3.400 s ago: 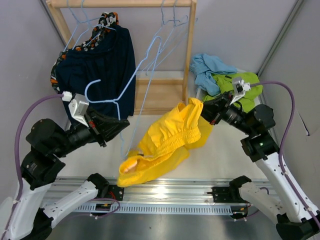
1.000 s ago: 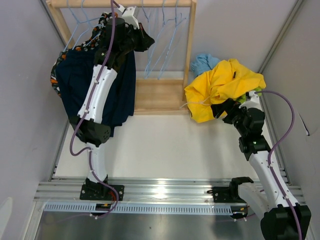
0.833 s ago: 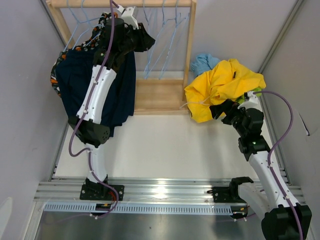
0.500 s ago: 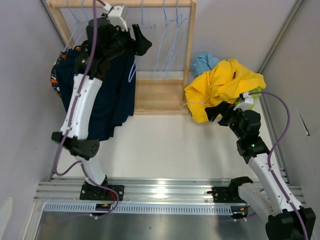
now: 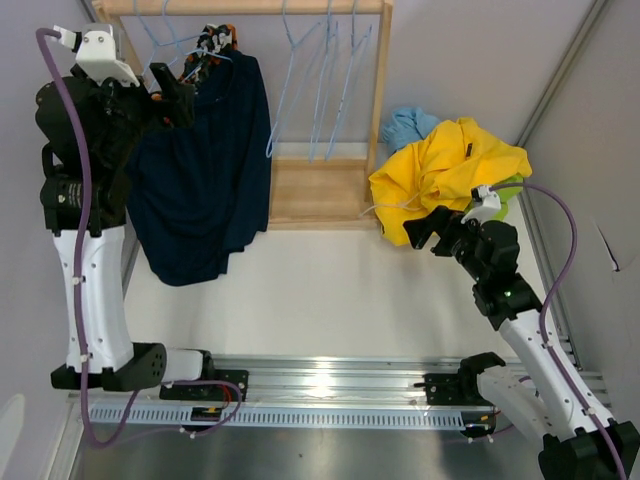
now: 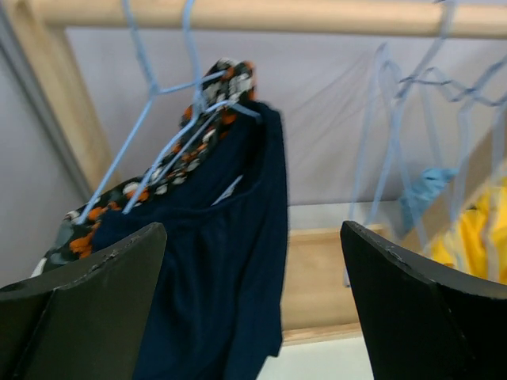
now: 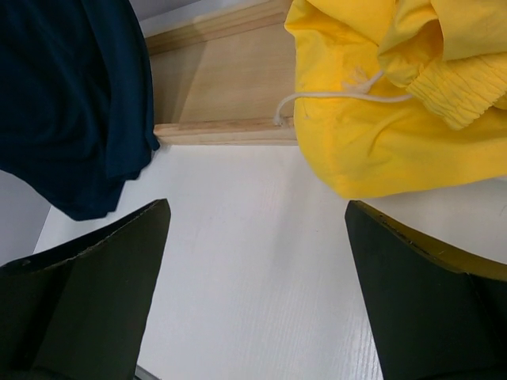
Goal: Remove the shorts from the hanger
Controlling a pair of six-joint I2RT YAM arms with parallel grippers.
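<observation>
navy shorts (image 6: 238, 261) hang ahead of the wide-apart left fingers (image 6: 79, 317), untouched; right fingers (image 7: 79, 301) gape just short of the yellow shorts (image 7: 380, 103).

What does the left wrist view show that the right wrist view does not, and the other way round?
Only the left wrist view: the wooden rail, the blue hangers, the floral shorts on a hanger, and the light blue shorts far behind. Only the right wrist view: the white drawstring of the yellow shorts. Both: the navy shorts, the yellow shorts and the rack's wooden base.
</observation>
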